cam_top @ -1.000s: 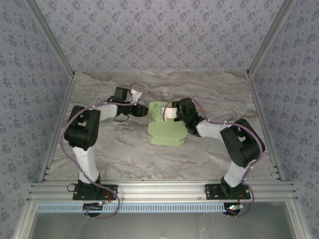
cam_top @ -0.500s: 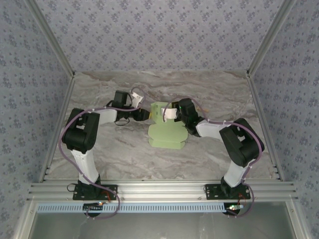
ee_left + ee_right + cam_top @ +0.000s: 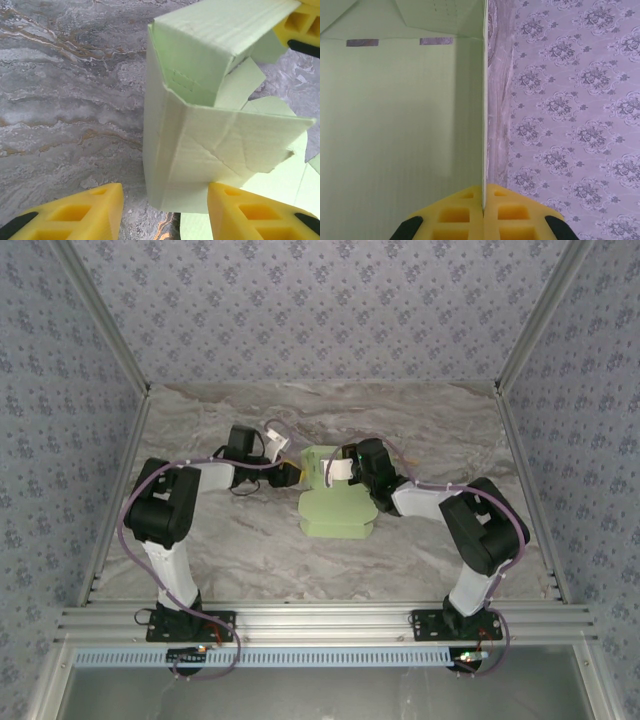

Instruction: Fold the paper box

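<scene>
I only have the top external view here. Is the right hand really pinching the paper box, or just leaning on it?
Observer: Pinching. In the right wrist view the right hand is shut on a thin wall of the paper box.
Operator: And the left hand?
Observer: The left hand is open in its wrist view, the box's corner between its fingers with a gap on one side.
Operator: Box closed up?
Observer: No, loose flaps show at its open end.

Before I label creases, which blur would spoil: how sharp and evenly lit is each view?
Top external: even light, paper box too small for creases. Left wrist: creases crisp, no glare. Right wrist: box sharp, shadow toward its right edge.
</scene>
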Controlling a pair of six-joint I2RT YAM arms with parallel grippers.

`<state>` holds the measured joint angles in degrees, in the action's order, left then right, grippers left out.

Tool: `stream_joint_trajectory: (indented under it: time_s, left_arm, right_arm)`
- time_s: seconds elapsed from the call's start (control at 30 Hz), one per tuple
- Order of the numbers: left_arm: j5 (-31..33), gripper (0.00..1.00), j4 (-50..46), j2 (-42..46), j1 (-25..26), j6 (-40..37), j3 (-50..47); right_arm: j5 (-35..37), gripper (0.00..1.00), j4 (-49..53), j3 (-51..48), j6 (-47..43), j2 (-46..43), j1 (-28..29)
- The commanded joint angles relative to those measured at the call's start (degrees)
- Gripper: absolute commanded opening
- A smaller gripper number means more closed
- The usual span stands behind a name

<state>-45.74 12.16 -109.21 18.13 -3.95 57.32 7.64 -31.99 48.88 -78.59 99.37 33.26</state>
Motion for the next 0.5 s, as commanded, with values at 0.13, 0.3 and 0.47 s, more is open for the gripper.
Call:
stream_joint_trajectory:
  time_s: [0.13,0.3,0.47]
  left_arm:
    - [-3.75,0.48,5.78,1.73,0.68,-2.75,-1.77]
    - [-3.93,0.48,6.96,1.76,0.85,-4.17,-2.91]
    - [-3.67,0.48,7.27,1.81,0.85,-4.50,-3.12]
  right_arm:
    - [-1.71,0.00,-4.12,-1.83,-3.08,-0.33,0.34]
    - [-2.55,0.00,-9.84,-4.06,-5.07,0.54,0.51]
    - [-2.68,0.00,-12.68,-5.33,-6.67,0.35,0.89]
